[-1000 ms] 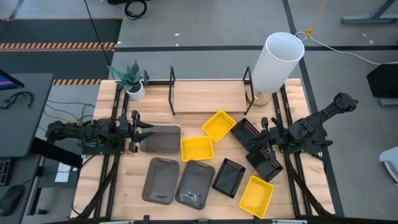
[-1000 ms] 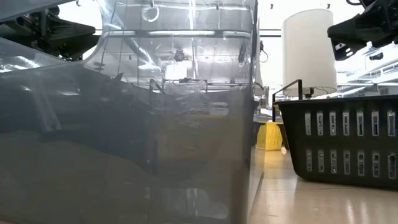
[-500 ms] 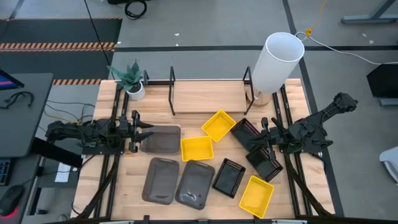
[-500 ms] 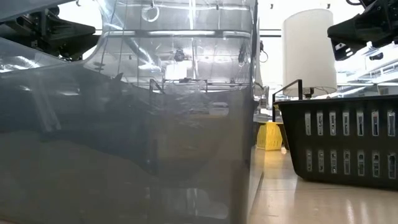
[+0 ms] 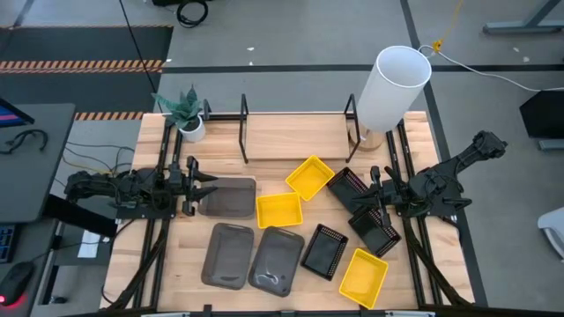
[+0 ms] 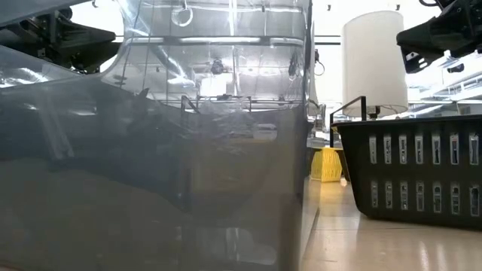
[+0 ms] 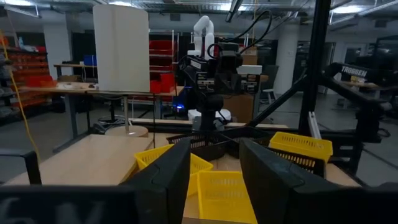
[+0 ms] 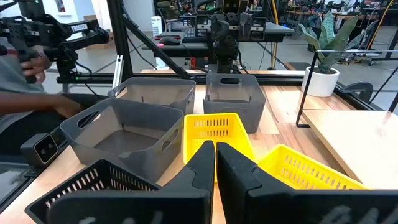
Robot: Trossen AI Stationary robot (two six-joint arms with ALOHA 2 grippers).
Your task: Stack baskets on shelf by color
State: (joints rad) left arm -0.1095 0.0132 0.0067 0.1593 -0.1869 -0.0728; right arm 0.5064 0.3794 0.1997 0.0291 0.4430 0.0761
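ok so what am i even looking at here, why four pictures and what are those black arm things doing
It is one table filmed by four cameras at once. The high view looks straight down, the low view sits at table height with a grey basket right against the lens, and each arm carries a wrist camera looking out past its own fingers.

The black things are two robot arms. The left gripper is open, at the edge of a grey basket. The right gripper is shut, among the black baskets. Neither holds anything.

On the table lie three yellow baskets, three grey ones and three black perforated ones. Behind them stands the wooden shelf, holding no baskets yet, with a white cylinder and a potted plant at its ends.
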